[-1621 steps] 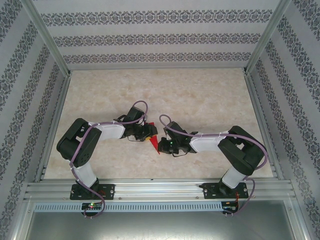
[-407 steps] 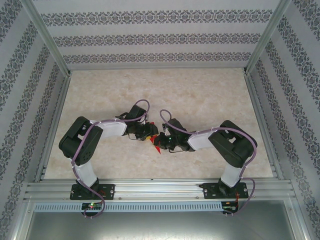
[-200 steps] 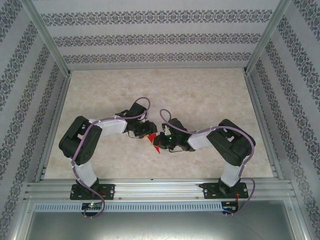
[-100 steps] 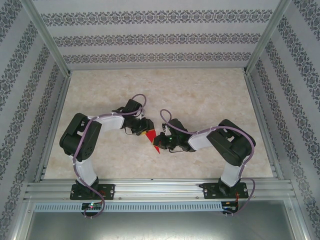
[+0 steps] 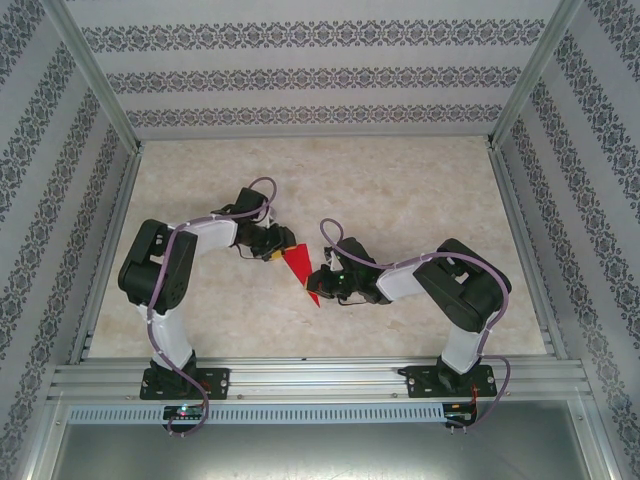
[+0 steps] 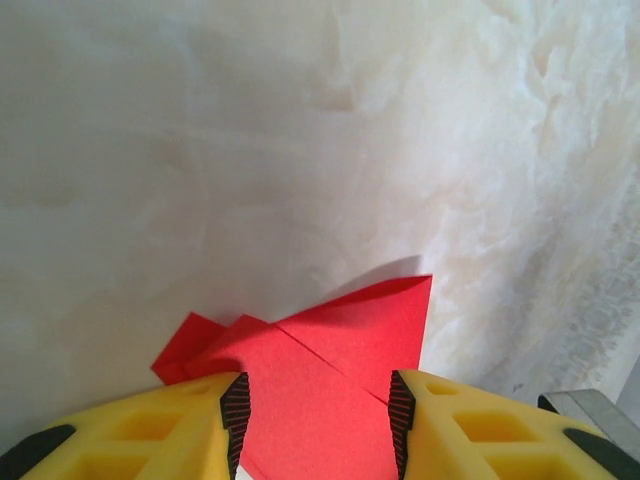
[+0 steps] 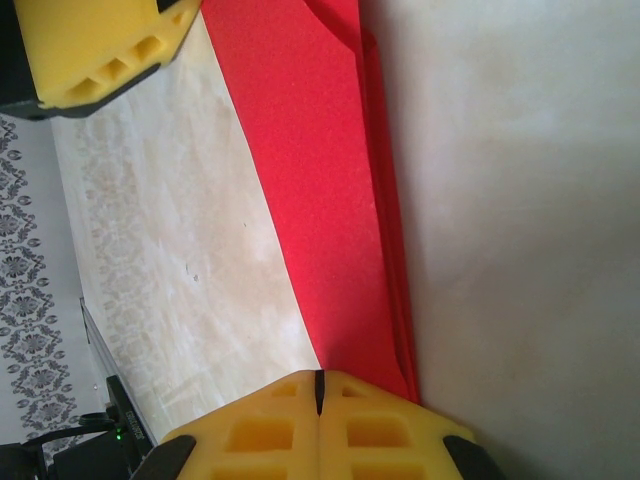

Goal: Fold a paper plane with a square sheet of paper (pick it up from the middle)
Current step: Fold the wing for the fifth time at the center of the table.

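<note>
- Paper plane point(image 5: 298, 268) mid-fold: red, already down to a long narrow wedge with stacked layers along one edge, lying flat on the marble-look surface point(image 5: 400, 200) between the two arms.
- Left fingers point(image 6: 150, 435) parked roughly half apart, straddling the wide end with red filling the gap between the pads. Looks more like a loose bracket than a real pinch.
- Right fingers point(image 7: 260, 435) closed tight, no gap at all, sitting a little way up from the narrow tip. Can't tell whether pinching that end or just pressing it onto the surface.
- Reads like a hold-and-fold step, at a guess: one end anchored, the other end lined up for the next crease. Maybe somewhere past halfway, going by how narrow the shape is.
- Next up, probably: close the left fingers on one layer at the wide end, lift it, fold it over along the long centre line, then press flat, keeping the narrow end pinned to stop any sliding.
- Worth watching: thin paper on a slick surface, so easy to skew the crease or drag the whole wedge sideways.
</note>
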